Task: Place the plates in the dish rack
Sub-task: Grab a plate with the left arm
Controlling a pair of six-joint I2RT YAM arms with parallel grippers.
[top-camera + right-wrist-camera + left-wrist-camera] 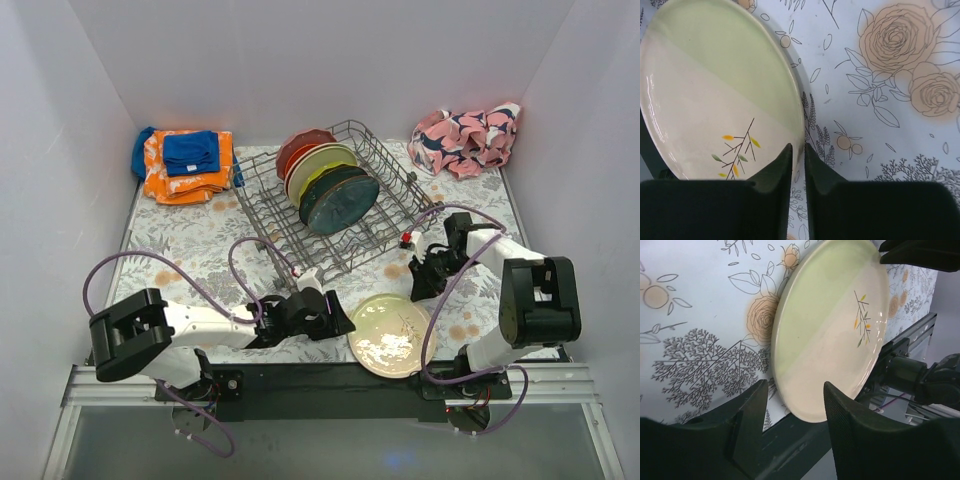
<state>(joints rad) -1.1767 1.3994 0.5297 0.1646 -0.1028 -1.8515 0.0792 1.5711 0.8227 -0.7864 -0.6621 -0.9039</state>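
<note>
A cream plate with a twig mark lies on the floral table cover at the front edge; it also shows in the left wrist view and the right wrist view. My left gripper is open, its jaws at the plate's left rim and not touching it. My right gripper points down at the plate's right rim, its jaws almost closed with a thin gap and holding nothing. The grey wire dish rack holds several upright plates.
Folded orange and blue cloths lie at the back left. A crumpled pink and navy cloth lies at the back right. White walls enclose the table. A black rail runs along the front edge under the plate's near rim.
</note>
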